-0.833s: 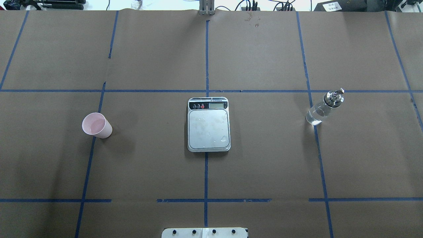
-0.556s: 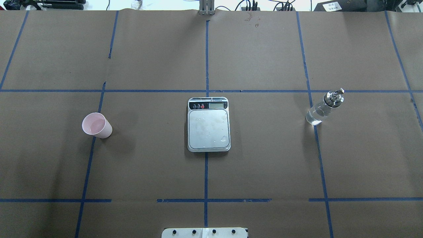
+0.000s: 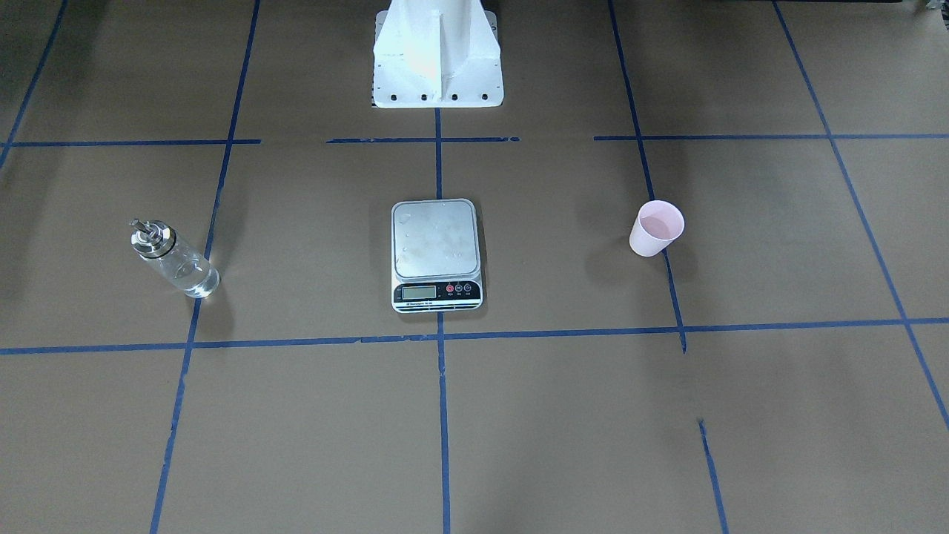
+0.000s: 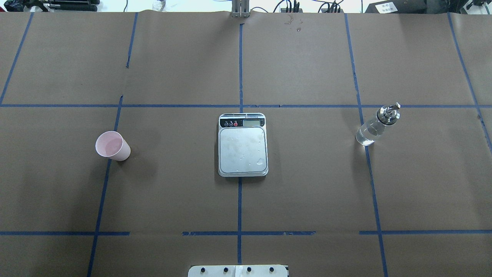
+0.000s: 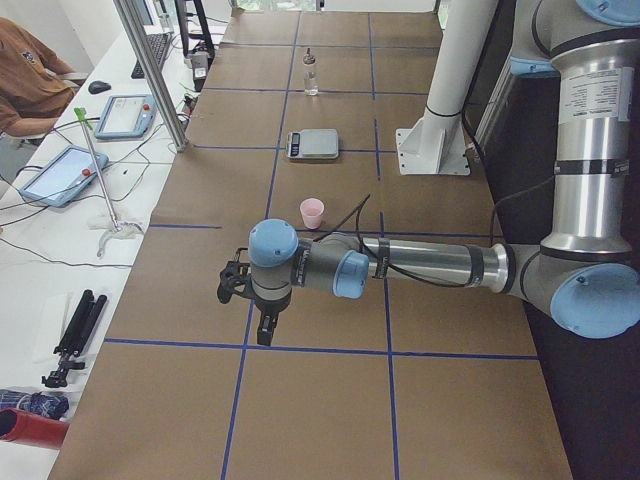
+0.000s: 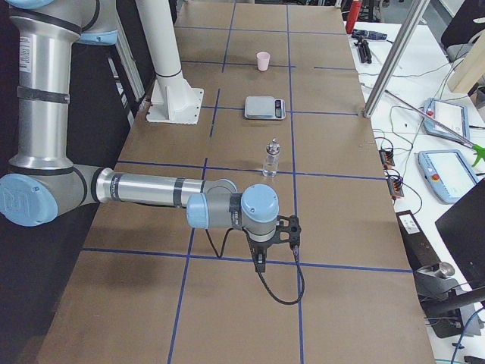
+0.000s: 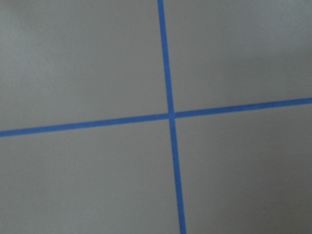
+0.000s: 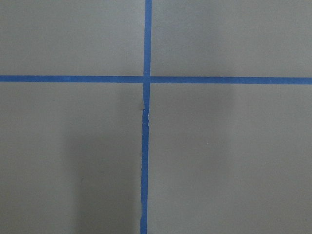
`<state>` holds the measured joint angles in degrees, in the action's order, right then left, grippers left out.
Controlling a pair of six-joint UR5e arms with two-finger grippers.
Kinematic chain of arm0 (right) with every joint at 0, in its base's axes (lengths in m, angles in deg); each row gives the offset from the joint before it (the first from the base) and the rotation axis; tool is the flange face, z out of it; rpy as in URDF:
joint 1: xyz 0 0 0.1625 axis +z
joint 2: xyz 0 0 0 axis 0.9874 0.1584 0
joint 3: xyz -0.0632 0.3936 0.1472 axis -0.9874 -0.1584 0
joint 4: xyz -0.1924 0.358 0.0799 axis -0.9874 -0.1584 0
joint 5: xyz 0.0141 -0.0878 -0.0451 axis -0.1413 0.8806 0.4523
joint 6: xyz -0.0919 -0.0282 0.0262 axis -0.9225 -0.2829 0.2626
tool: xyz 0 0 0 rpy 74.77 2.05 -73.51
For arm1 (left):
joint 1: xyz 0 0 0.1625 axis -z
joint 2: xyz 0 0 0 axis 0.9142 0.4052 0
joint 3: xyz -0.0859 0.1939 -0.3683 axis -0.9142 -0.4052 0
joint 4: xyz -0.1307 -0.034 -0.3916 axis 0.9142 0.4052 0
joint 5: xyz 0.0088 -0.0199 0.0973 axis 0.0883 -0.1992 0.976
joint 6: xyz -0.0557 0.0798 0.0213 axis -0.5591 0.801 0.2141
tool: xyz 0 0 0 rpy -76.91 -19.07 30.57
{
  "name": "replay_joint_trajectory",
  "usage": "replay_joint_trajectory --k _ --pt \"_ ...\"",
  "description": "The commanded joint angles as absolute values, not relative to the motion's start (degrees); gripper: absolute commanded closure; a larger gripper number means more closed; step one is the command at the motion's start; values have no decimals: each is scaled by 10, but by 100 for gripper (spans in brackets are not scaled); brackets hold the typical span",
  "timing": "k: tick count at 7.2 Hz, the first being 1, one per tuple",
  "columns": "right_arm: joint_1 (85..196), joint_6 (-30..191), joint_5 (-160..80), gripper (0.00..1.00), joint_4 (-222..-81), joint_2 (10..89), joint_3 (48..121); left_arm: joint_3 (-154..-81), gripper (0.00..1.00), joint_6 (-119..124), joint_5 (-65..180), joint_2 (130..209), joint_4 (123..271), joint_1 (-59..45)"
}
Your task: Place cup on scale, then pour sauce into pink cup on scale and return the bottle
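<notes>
The pale pink cup stands upright on the brown paper to the left of the scale; it also shows in the front view. The scale's silver platform carries nothing but a few droplets. The clear glass bottle with its metal cap stands to the right, with clear sauce in it. My left gripper hangs over the paper nearer than the cup, away from it. My right gripper hangs nearer than the bottle. I cannot tell whether either is open. Both wrist views show only tape lines.
Blue tape lines divide the brown paper into squares. The white robot pedestal stands at the table's near-robot edge. A side table with tablets and an operator lies beyond the far edge.
</notes>
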<state>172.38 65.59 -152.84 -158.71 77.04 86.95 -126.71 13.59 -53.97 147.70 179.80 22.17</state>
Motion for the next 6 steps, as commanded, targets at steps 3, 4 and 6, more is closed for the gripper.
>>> replay_joint_trajectory --k 3,4,6 --pt "1724 656 -1536 0 -1587 771 879 -1435 0 23 -536 1480 1798 136" --pt "1724 657 -1538 0 -1587 771 884 -1457 0 -14 -536 1486 1799 93" --pt "1724 656 -1536 0 -1587 774 887 -1460 0 -87 -541 1523 1835 32"
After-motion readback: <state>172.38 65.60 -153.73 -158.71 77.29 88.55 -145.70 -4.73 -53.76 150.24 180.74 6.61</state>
